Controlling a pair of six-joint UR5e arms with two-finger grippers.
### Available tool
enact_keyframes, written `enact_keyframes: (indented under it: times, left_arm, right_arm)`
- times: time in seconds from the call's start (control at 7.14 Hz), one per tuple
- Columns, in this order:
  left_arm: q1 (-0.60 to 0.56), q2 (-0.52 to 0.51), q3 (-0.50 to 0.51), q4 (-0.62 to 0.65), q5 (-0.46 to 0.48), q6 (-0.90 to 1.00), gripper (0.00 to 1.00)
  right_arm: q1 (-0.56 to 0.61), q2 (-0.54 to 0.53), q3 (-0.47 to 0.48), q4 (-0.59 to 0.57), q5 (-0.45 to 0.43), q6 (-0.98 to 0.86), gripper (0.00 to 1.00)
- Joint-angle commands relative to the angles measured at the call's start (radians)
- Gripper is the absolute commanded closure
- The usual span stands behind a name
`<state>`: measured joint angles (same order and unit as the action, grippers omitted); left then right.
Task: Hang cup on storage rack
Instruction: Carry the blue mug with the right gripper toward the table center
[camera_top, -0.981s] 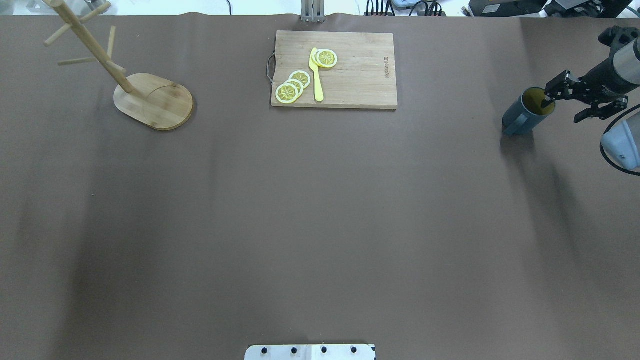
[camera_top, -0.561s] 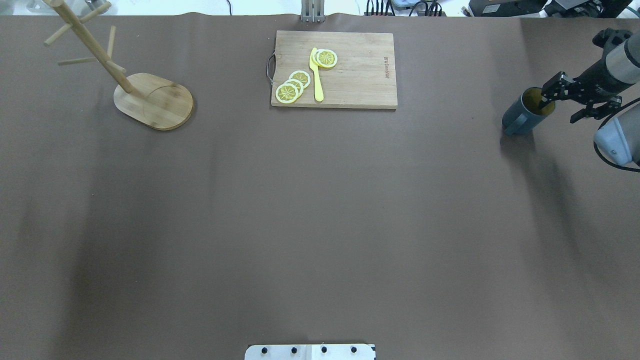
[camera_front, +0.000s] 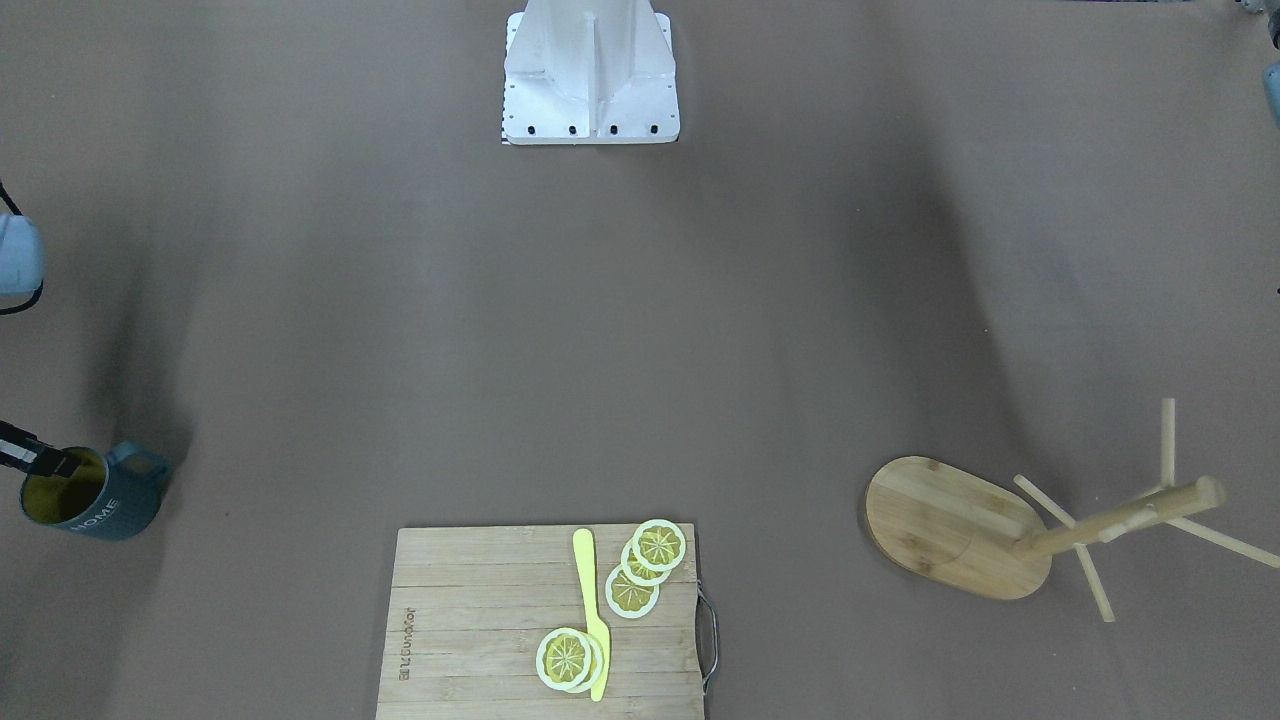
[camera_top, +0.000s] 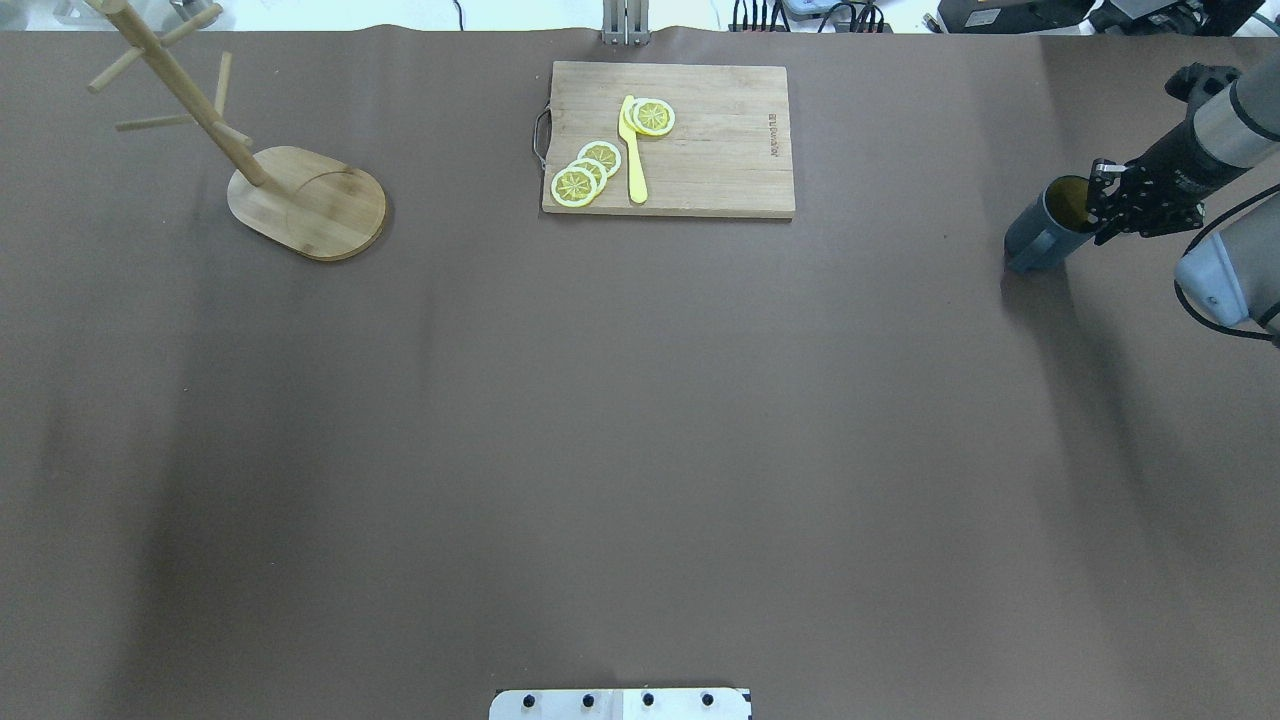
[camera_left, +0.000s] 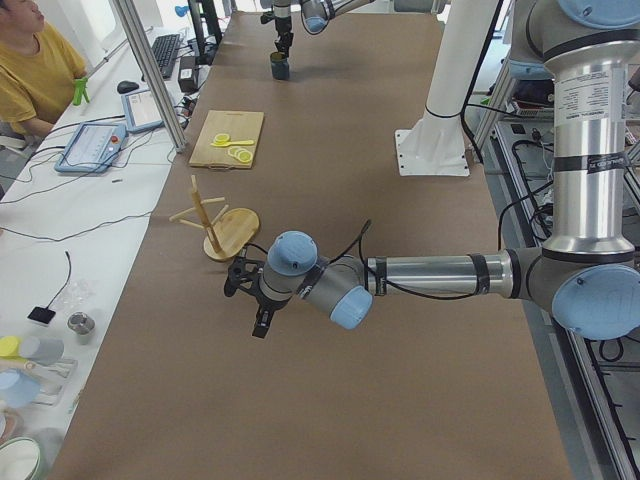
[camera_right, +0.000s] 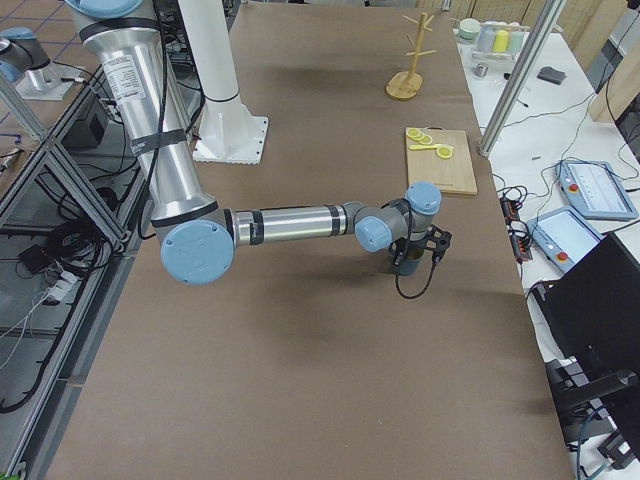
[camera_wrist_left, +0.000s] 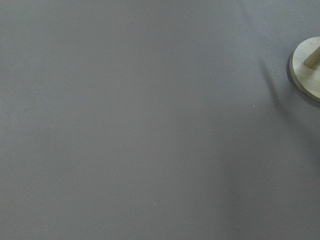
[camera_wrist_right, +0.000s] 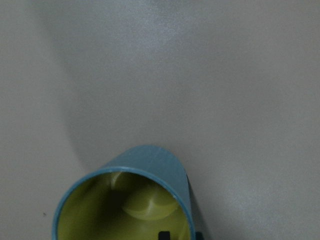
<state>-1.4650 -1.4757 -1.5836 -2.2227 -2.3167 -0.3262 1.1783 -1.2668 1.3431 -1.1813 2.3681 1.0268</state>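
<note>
A brown table (camera_top: 640, 450) seen from above. At its far right end stands the cup (camera_top: 1040, 228), upright on the surface. It is a dark slate-blue mug with a yellow interior and white "HOME" lettering on its side.

The right gripper (camera_top: 1100, 205) is closing on the cup's rim. One finger reaches down inside the yellow interior and the other is outside the outer wall. The squarish handle (camera_front: 137, 462) sits on the side away from the gripper. This grip probably keeps the handle free to slip over a peg.

The storage rack (camera_top: 310, 205), a bamboo mug tree with an oval base, stands at the far left end, well apart from the cup. Between them, along the far edge, lies a cutting board (camera_top: 720, 150) with lemon slices (camera_top: 585, 170) and a yellow knife (camera_top: 633, 150).

The left gripper (camera_left: 250, 305) hangs over bare table near the rack, likely waiting. It is wide open.
</note>
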Motion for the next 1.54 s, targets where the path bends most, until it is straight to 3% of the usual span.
enact_keyframes:
  times: [0.0,0.28,0.42,0.7,0.84,1.12,1.4]
  left_arm:
    - [0.0,0.0,0.001,-0.009,-0.004,0.004,0.02]
    - [0.002,0.0,0.004,-0.023,-0.004,0.004,0.02]
    - [0.002,-0.003,0.001,-0.026,-0.004,0.004,0.02]
    - [0.018,-0.011,0.0,-0.037,-0.004,0.004,0.02]
    - [0.035,-0.015,0.002,-0.06,0.0,0.0,0.02]
    - [0.084,-0.017,0.002,-0.096,-0.006,-0.004,0.02]
    - [0.109,-0.035,0.058,-0.174,0.003,-0.004,0.02]
  right_arm:
    - [0.001,0.012,0.104,-0.026,0.046,0.016,1.0]
    - [-0.093,0.024,0.285,-0.128,0.045,0.117,1.0]
    - [-0.177,0.093,0.315,-0.148,0.028,0.283,1.0]
    - [-0.377,0.254,0.317,-0.153,-0.111,0.601,1.0]
    - [-0.438,0.314,0.311,-0.175,-0.147,0.666,1.0]
    - [-0.559,0.455,0.291,-0.332,-0.255,0.742,1.0]
    - [-0.615,0.461,0.275,-0.334,-0.268,0.763,1.0]
